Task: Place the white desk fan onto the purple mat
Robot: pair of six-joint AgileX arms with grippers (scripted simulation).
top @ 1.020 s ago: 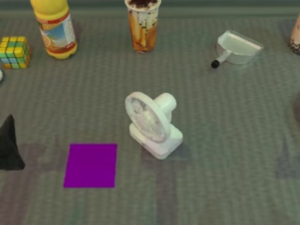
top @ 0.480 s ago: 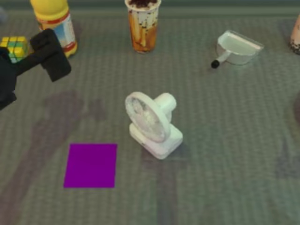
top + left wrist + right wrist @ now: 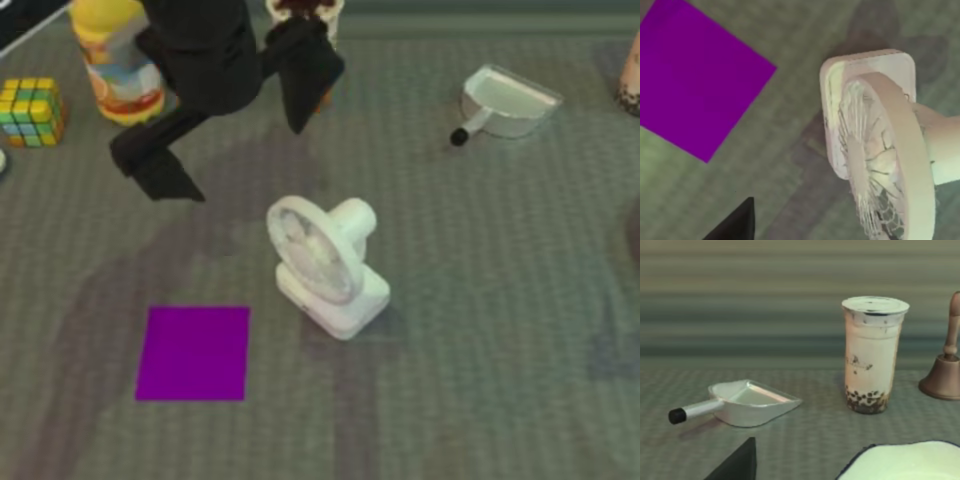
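One white desk fan [image 3: 328, 266] beside one purple mat [image 3: 193, 352]; left gripper [image 3: 235, 130] spread empty above.

A yellow bottle [image 3: 112, 62] with an orange label stands upright at the back left of the grey woven tabletop [image 3: 480, 330]; a multicoloured puzzle cube [image 3: 28, 110] sits just beside it at the left edge; a pale dustpan [image 3: 505, 103] with a black-tipped handle lies at the back right; a lidded bubble tea cup [image 3: 873, 354] stands upright near the dustpan, a brass bell [image 3: 947, 360] beside it; a white bowl rim [image 3: 902, 460] shows close by.
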